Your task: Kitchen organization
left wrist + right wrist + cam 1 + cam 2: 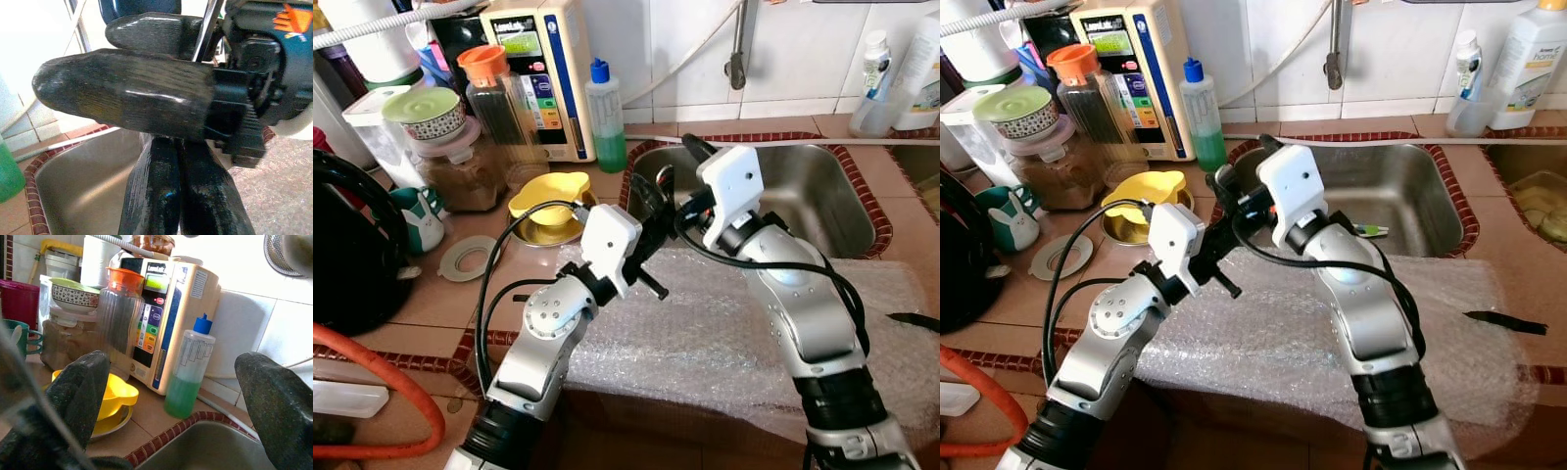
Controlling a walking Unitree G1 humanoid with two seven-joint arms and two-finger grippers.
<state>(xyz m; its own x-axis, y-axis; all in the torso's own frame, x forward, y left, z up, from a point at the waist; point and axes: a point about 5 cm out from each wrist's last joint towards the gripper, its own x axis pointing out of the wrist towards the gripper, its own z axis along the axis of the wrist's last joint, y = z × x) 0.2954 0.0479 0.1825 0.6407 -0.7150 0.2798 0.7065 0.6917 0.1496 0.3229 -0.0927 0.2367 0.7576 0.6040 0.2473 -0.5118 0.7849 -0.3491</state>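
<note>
**Two hands crowd together at the sink's edge**

The main risk here is a tangle. The left hand (651, 230) and the right hand (680, 166) sit almost on top of each other over the near-left corner of the sink (822, 186), and black cables loop between the two arms. My guess is that any quick swing could snag a cable or knock one hand into the other. The left wrist view has one hand's fingers lying across the other's, touching or close to it.

The left hand's fingers are pressed together with a thin metal utensil between them. The right hand's fingers are spread wide and hold nothing.

One item is already in hand. Just beyond the right hand stands a bottle (188, 367) with a blue cap and green liquid filling its lower part, upright on the tiled counter (568, 259). Beside it lies a yellow dish (115, 396) resting on a metal plate, and past that a ribbed jar (120, 328) with an orange lid. A careless reach could tip the slim bottle into the sink.
</note>
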